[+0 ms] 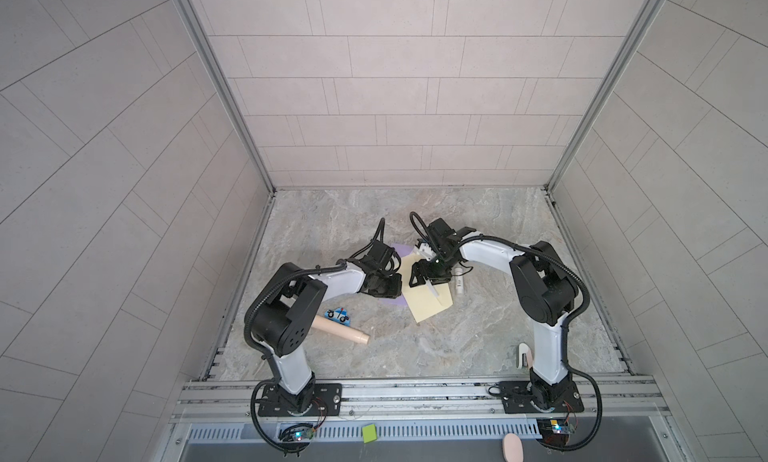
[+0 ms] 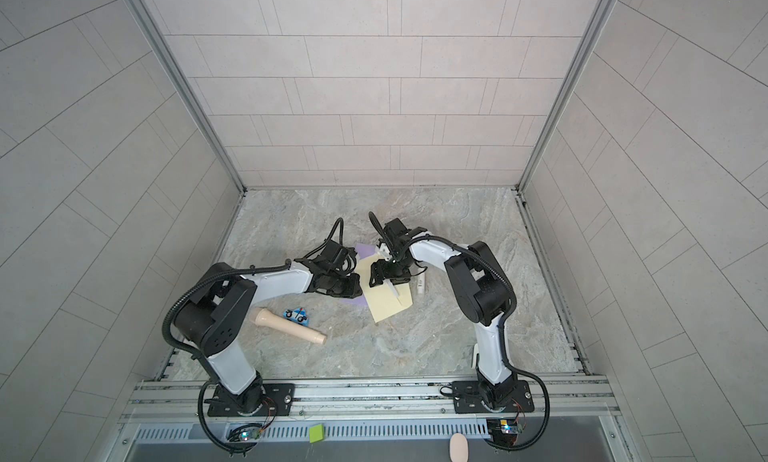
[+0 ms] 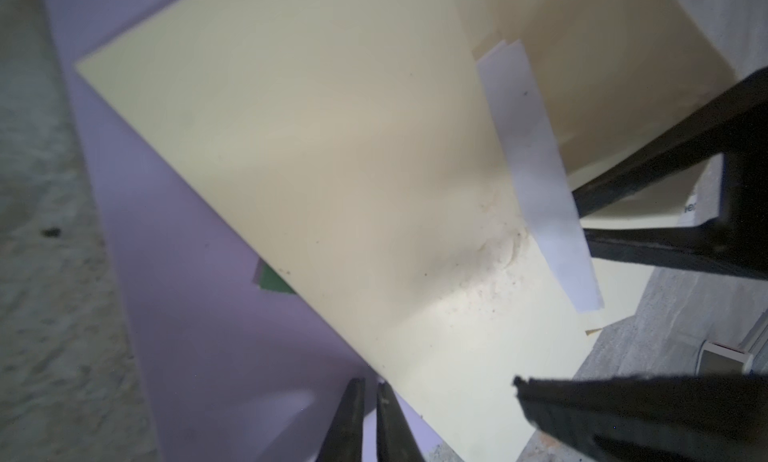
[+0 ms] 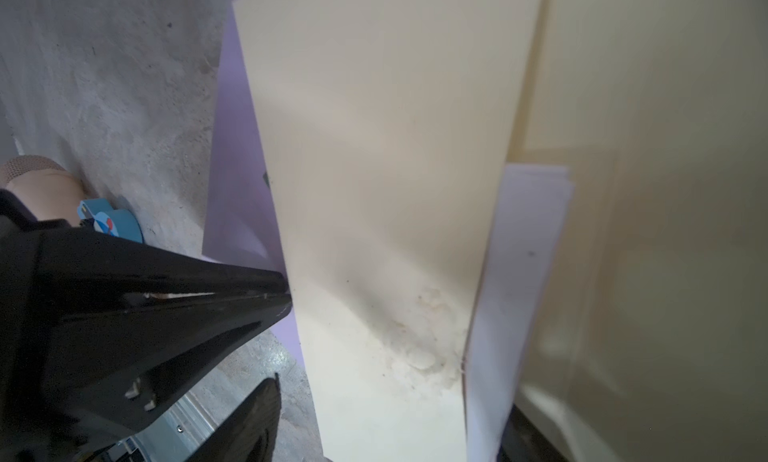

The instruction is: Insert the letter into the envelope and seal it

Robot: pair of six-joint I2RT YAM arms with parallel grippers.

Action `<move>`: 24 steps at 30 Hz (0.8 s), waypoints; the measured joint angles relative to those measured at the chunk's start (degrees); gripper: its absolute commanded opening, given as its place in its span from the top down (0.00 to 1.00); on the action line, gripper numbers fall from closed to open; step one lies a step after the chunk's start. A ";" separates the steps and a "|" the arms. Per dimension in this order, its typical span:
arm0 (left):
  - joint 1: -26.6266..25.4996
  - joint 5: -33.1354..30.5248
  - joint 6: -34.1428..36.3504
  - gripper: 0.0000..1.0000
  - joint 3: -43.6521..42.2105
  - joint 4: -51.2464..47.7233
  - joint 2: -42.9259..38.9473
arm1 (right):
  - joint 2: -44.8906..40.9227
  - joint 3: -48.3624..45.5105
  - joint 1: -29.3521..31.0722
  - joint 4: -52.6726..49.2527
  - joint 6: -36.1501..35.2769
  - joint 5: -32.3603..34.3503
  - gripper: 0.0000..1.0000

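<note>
A cream envelope lies on a purple sheet at mid-table. Its flap is up. A folded white letter stands on edge in the envelope's mouth. My right gripper is open over it, one finger on each side of the letter, gripping nothing. My left gripper is shut, its tips at the envelope's side edge over the purple sheet. Whether it pinches paper I cannot tell.
A white tube lies just right of the envelope. A beige wooden handle and a blue toy car lie by the left arm. A white object stands beside the right arm's base.
</note>
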 measured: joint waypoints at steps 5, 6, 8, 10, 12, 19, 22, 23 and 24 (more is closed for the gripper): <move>0.00 0.11 -0.02 0.85 0.28 0.31 0.33 | 0.70 0.55 -0.02 -0.44 -0.39 -2.97 0.25; 0.00 0.11 -0.04 0.86 0.28 0.31 0.33 | 0.70 0.87 0.02 -0.92 -0.46 -2.84 0.25; 0.00 -0.15 -0.22 0.90 0.28 0.37 0.37 | 0.70 1.88 0.22 -2.47 -0.46 -1.40 0.25; -0.04 -0.44 -0.20 0.90 0.31 0.68 0.55 | 0.70 3.21 0.55 -4.15 -0.39 1.16 0.25; -0.13 -0.61 -0.20 0.90 0.37 1.07 0.74 | 0.70 4.66 1.03 -5.57 -0.28 4.46 0.25; -0.28 -0.59 -0.20 0.91 1.31 2.56 2.03 | 0.70 6.51 1.97 -8.22 0.28 11.65 0.24; -0.33 -0.59 -0.20 0.92 1.33 2.84 2.12 | 0.72 6.51 1.90 -8.57 0.31 12.07 0.24; -0.31 -0.57 -0.20 0.92 1.33 2.86 2.14 | 0.79 6.51 1.84 -8.55 0.31 12.04 0.24; -0.31 -0.55 -0.20 0.92 1.33 2.86 2.14 | 0.94 6.54 1.77 -8.55 0.37 11.85 0.24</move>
